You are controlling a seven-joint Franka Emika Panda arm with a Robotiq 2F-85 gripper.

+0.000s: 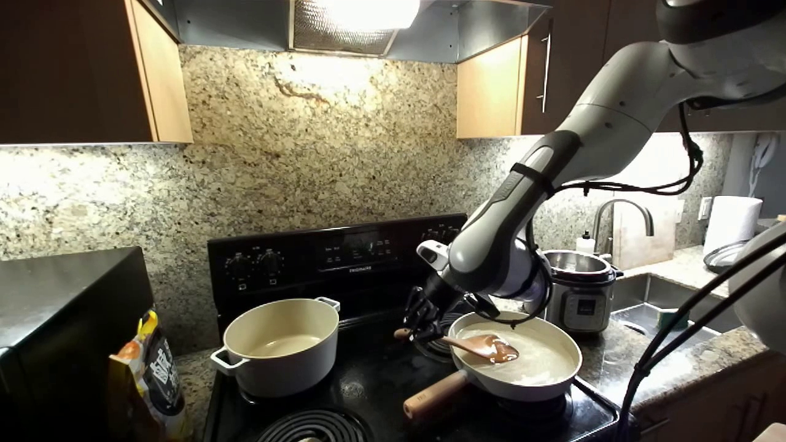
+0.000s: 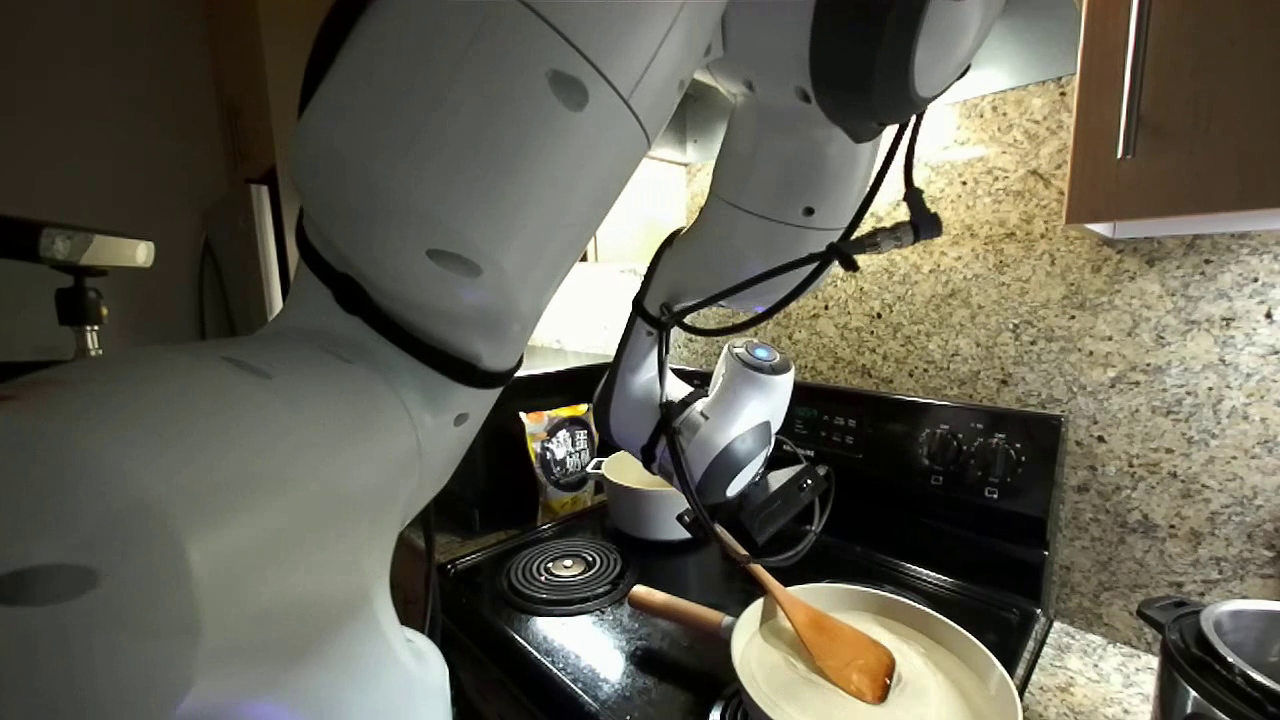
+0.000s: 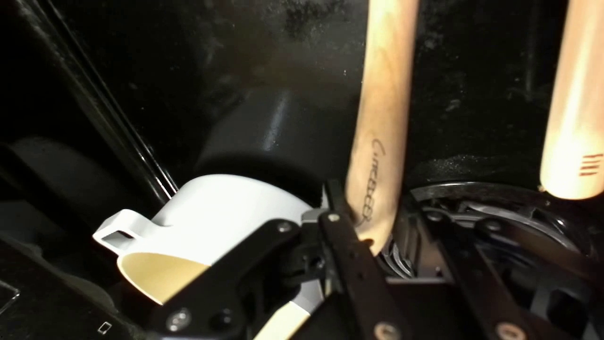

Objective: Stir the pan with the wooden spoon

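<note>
My gripper point(image 3: 373, 204) is shut on the wooden spoon point(image 3: 384, 94) near the end of its handle, with a black finger pressed to each side. In both exterior views the spoon point(image 1: 482, 347) slopes down across the rim of the pan point(image 1: 522, 389), its broad reddish-brown head inside and glossy as if wet. Whether the head point(image 2: 845, 650) touches the pan's pale bottom I cannot tell. The pan's thick wooden handle point(image 1: 435, 396) points toward the stove's front, and in the wrist view that handle point(image 3: 573, 118) hangs at the upper right. In an exterior view the wrist hides the fingertips.
Left of the gripper stands a cream two-handled pot point(image 1: 304, 365) on the black stove. A shiny steel pot point(image 1: 580, 307) sits on the counter just beyond the pan. The stove's control panel point(image 1: 362, 258) rises behind. A yellow and black bag point(image 1: 161, 380) stands by the stove's far side.
</note>
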